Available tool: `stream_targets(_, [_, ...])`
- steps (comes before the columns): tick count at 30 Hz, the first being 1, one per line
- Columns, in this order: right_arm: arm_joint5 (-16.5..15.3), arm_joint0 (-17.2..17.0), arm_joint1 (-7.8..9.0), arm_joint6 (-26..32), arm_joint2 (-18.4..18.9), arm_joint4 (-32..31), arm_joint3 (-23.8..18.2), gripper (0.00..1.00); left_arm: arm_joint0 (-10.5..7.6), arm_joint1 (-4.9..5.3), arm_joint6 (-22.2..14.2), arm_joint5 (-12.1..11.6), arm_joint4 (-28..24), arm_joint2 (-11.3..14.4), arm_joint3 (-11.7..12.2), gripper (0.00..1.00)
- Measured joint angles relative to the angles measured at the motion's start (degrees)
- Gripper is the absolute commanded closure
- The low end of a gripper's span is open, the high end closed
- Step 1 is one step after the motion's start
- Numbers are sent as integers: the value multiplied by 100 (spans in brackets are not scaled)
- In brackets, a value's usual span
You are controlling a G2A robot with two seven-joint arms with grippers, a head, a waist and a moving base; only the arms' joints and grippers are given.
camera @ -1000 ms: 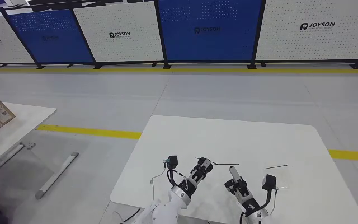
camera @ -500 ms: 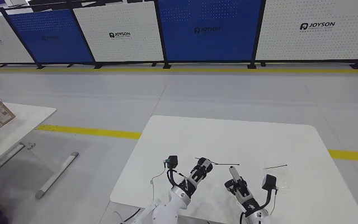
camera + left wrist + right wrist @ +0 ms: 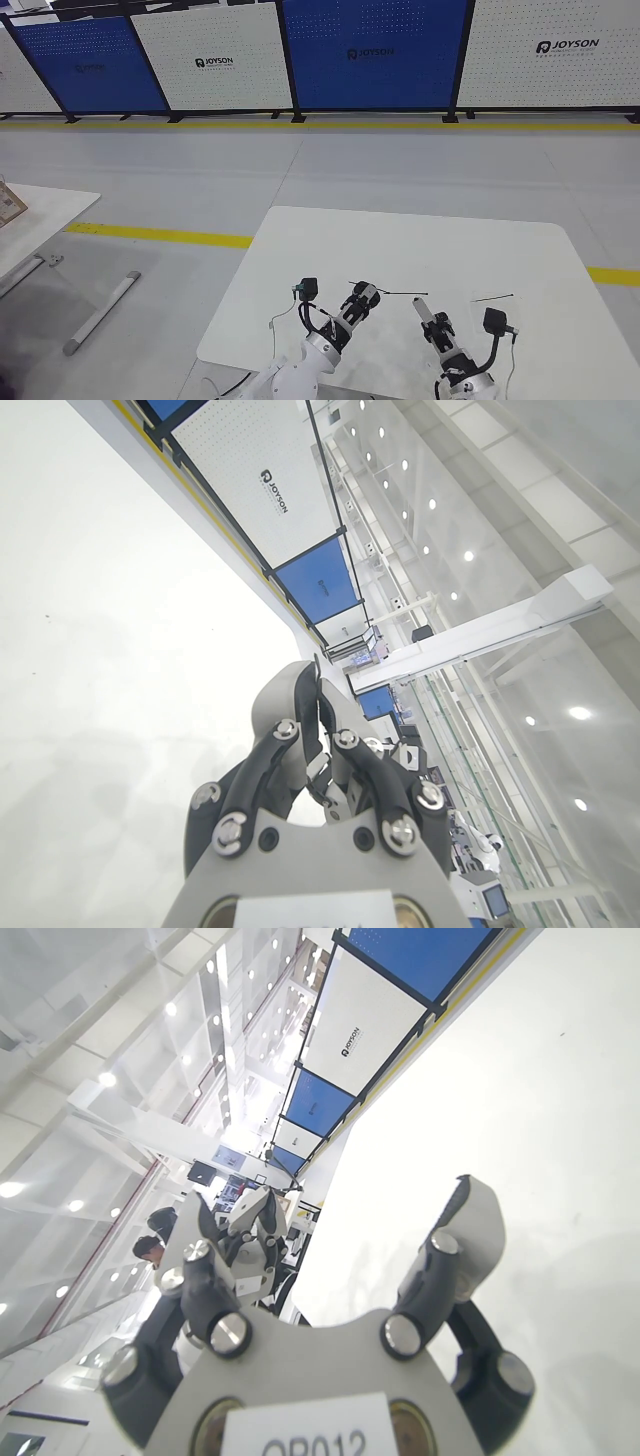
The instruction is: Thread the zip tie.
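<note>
Where the left fingers (image 3: 280, 700) meet, a thin black zip tie (image 3: 398, 293) protrudes.

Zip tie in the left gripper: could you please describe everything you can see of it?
The zip tie is a thin black strap, plastic by its look, nearly straight, over the white table. The left gripper is shut on it near one end; the longer part runs toward the right gripper.

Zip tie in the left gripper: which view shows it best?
Top view: the zip tie shows whole, held by the left gripper. Left wrist view: a tip between fingers. Right wrist view: too small to tell.
</note>
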Motion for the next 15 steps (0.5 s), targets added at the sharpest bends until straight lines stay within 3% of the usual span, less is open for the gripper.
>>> stream_targets(5, [15,44,14,101,-17,-178,56,0,-9,-10,10,58,-95,7,-19,100])
stream_targets(11, [181,122,33,-306,-100,-1461,163,0,-28,-78,295,399,-580,92,-381,100])
stream_targets(15, [515,219,34,-488,-289,-2470,280,0,-65,-115,344,562,-706,223,-493,100])
